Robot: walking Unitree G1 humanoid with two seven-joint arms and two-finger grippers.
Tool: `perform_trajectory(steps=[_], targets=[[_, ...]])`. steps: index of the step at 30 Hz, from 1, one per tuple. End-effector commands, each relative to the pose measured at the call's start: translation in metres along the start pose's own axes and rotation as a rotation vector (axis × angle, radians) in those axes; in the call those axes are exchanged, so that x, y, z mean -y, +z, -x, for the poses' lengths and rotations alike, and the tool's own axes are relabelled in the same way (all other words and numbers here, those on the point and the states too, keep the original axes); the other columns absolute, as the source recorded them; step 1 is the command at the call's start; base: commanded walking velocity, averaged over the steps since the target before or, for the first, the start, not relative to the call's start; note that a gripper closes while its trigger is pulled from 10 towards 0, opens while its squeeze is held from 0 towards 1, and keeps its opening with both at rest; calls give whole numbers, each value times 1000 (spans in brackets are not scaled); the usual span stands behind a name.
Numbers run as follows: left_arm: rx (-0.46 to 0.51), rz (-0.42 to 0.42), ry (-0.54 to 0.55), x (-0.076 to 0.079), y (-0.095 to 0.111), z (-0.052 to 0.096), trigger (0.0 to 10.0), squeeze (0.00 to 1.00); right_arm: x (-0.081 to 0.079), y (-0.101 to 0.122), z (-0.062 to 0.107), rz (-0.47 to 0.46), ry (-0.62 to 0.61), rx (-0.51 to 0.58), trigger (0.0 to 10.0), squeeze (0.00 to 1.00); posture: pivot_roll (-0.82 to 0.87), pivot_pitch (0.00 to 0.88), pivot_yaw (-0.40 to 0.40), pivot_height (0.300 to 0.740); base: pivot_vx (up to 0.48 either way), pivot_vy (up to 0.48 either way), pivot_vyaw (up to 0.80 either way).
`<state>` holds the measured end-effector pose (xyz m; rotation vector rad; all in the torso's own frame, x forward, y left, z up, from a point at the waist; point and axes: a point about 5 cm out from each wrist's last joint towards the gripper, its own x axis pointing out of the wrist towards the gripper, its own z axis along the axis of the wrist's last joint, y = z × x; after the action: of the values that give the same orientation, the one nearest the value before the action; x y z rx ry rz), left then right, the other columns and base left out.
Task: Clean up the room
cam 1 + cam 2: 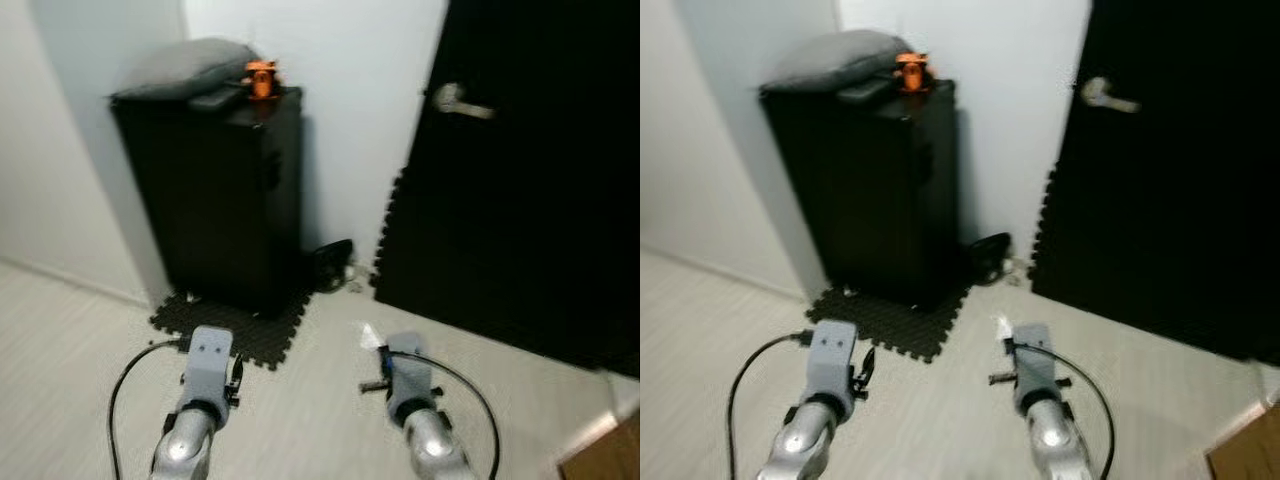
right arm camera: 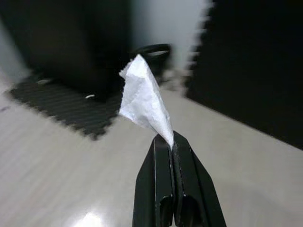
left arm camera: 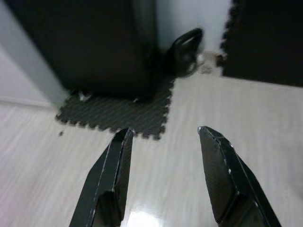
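My right gripper [image 2: 171,140] is shut on a crumpled white scrap of paper [image 2: 142,101], which sticks up from its fingertips. In the left eye view the scrap [image 1: 370,335] shows as a small white tip ahead of my right arm [image 1: 408,378], above the pale floor. My left gripper [image 3: 163,130] stands open with nothing between its fingers, held over the floor in front of a black foam mat [image 3: 118,116]. My left arm [image 1: 207,365] reaches forward beside the right one.
A tall black cabinet [image 1: 225,190] stands on the foam mat [image 1: 235,325] in the corner, with a grey cushion [image 1: 185,68] and a small orange object [image 1: 261,78] on top. A black looped thing [image 1: 330,262] lies by the wall. A black door [image 1: 530,180] with a silver handle [image 1: 458,100] is at right.
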<state>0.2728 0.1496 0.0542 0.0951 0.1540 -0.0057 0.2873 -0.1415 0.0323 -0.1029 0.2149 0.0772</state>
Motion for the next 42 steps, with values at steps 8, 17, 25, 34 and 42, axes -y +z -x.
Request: perform_trajectory(steps=[8,17,25,34,42], targets=[[-22,-4,9,-3,-6,2,10000,0,-6,-5,1,-28,8,-26,10000,0,27,82,-1,721,0,0,-800],[-19,-4,10,-3,-5,1,10000,0,-4,-6,0,-14,-2,-34,10000,0,26,75,-2,721,0,0,-800],[-18,-4,9,-2,-5,1,10000,0,-3,-5,0,-13,1,-22,10000,0,25,76,-3,721,0,0,-800],[-18,-1,12,-3,-5,1,10000,0,-2,-5,-1,-18,-9,-24,10000,0,28,79,-5,721,0,0,-800],[-13,18,11,-3,-4,2,10000,0,-2,-6,-1,-14,-11,-27,10000,0,28,78,-5,721,0,0,-800]])
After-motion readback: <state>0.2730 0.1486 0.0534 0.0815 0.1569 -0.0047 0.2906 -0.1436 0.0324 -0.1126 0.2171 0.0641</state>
